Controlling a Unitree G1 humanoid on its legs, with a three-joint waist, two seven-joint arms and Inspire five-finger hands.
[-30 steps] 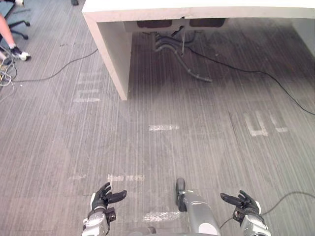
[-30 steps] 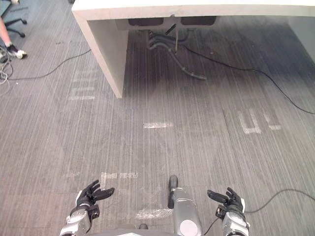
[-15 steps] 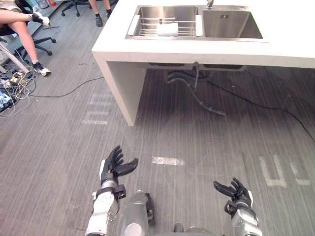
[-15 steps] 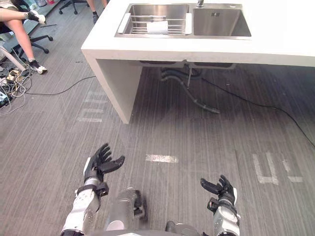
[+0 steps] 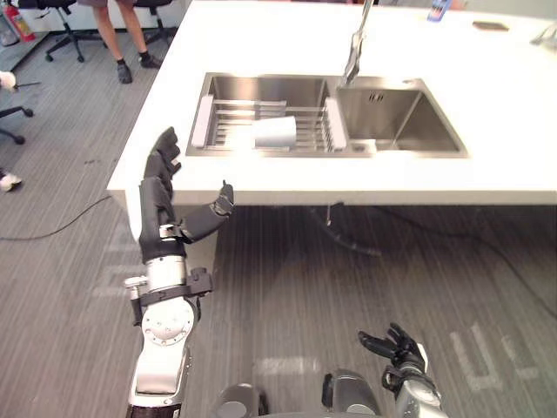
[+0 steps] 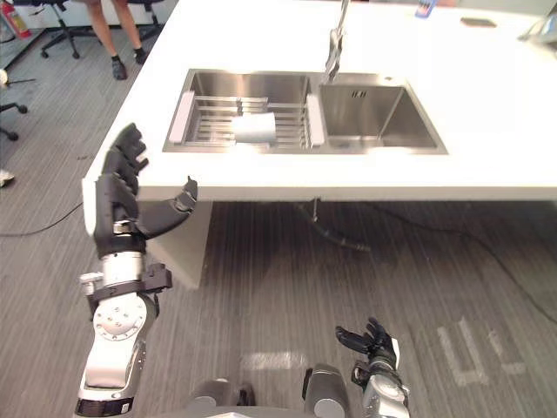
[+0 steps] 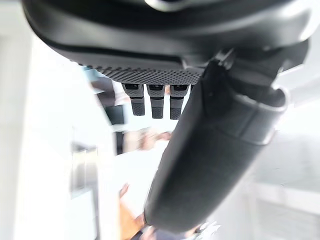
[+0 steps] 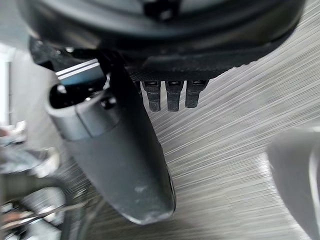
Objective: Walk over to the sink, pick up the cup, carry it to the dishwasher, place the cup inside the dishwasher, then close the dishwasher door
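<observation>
One white cup lies on its side on the wire rack set across the left basin of the steel sink, near the faucet. Sink is let into the white counter. Left hand stands upright before the counter's near corner, fingers straight, thumb spread, holding nothing, well apart from the cup. Right hand hangs low over the grey floor, fingers relaxed, empty. A person's legs stand beyond the counter's far left corner.
</observation>
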